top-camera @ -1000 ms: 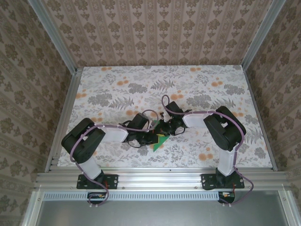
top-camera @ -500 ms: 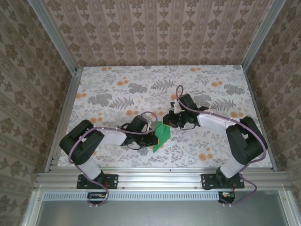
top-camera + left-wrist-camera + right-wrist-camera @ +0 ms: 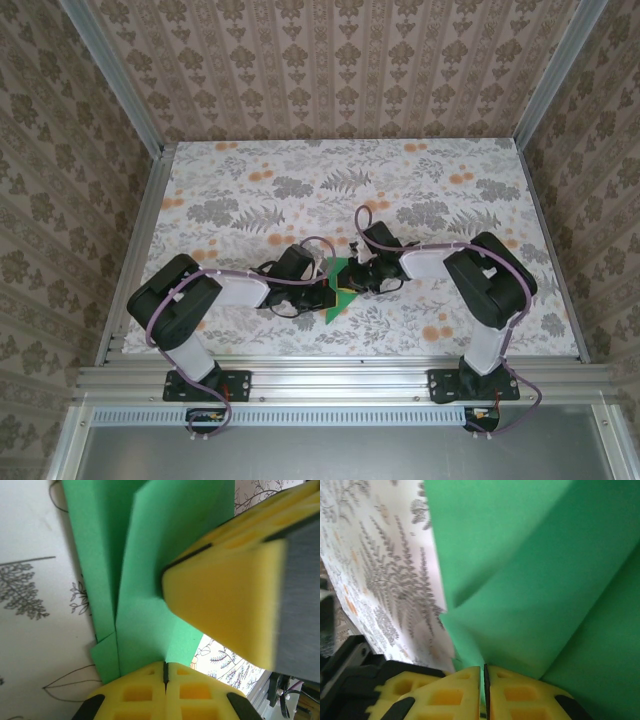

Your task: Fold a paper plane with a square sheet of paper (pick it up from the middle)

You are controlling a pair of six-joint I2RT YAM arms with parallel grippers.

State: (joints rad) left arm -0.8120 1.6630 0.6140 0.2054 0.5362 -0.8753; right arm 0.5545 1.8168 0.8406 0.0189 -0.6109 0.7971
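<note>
**Flowery counter (image 3: 250,190): fold half done**

I hold the square sheet of paper (image 3: 338,303) low over the middle, creased. My left fingers (image 3: 145,695) pinch its edge shut; my right fingers are slightly open over it. I think another fold comes next, with a slow, even press.

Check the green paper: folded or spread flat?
Folded. The green paper shows overlapping layers and creases, pinched by the left gripper, jaws shut.

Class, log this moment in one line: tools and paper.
left tool: shut on green paper | right tool: slightly open at green paper | green paper: creased, folded layers
</note>
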